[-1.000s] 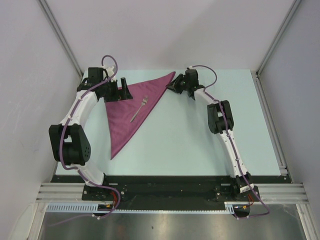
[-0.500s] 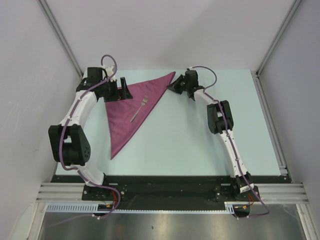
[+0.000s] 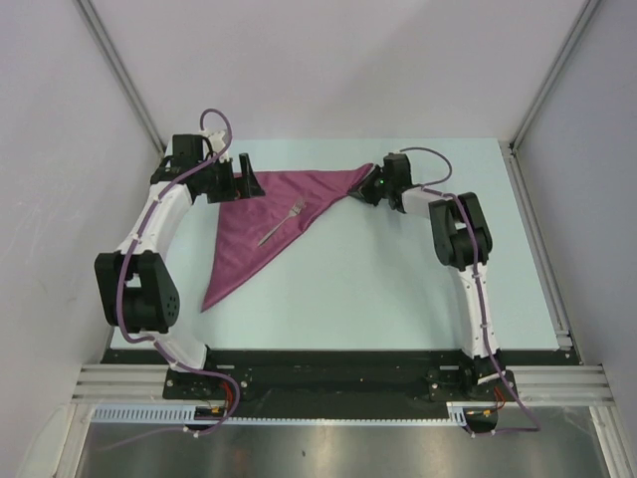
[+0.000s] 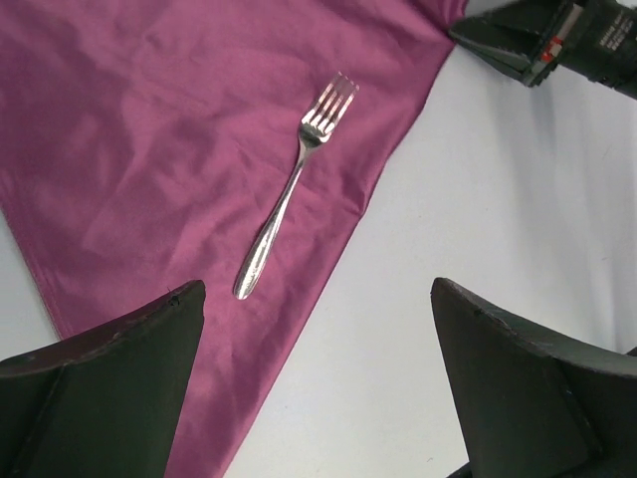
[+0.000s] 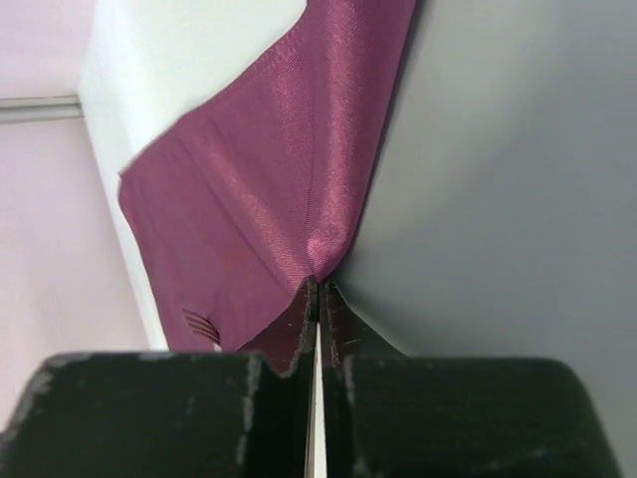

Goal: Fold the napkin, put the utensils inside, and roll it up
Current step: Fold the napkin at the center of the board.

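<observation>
Two napkin (image 3: 244, 239) edges meet at the corner the right end effector (image 5: 318, 289) pinches.

No legible text, brand, number or sign in any view. Left wrist view: a small sticker (image 4: 550, 50) with red and white marks on the body of the right gripper (image 4: 460, 30), too small and blurred to read.

You look down on the whole table (image 3: 378, 289) from high behind its near edge. Your left wrist view sits close above the napkin (image 4: 149, 149) and fork (image 4: 284, 204), both also seen overhead. Your right wrist view hugs the napkin's corner.
</observation>
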Robot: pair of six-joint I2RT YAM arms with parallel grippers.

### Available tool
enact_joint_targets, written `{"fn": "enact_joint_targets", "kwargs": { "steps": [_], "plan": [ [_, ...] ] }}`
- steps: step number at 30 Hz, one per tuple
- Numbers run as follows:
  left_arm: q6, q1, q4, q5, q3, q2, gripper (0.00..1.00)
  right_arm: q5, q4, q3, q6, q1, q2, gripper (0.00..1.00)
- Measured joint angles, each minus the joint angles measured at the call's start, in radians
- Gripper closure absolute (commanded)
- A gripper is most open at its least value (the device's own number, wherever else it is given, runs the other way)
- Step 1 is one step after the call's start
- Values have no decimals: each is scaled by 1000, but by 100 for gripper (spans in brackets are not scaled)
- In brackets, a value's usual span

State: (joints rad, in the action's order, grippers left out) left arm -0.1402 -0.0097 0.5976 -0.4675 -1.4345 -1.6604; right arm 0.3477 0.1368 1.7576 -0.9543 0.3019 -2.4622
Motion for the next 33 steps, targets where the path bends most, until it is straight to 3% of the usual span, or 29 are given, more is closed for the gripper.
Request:
{"fn": "enact_joint_targets", "kwargs": {
  "steps": [17,18,19,20,22,26,33],
  "plan": [
    [-42,0,-52,-73,28,22,0,-44,7,-724,99,-222,511,100],
    [-45,0,-55,-81,31,26,0,-46,6,-759,101,-234,539,98],
    [-47,0,-58,-89,33,28,0,-44,5,-790,104,-248,564,90],
    [-50,0,-62,-97,34,29,0,-41,9,-819,107,-260,586,68],
    [-56,0,-66,-110,35,31,0,-11,13,-869,108,-288,624,50],
    [-63,0,-72,-116,40,36,0,24,17,-931,139,-348,713,44],
    [-64,0,-74,-116,40,49,0,31,-12,-1012,178,-490,836,48]
  ]
}}
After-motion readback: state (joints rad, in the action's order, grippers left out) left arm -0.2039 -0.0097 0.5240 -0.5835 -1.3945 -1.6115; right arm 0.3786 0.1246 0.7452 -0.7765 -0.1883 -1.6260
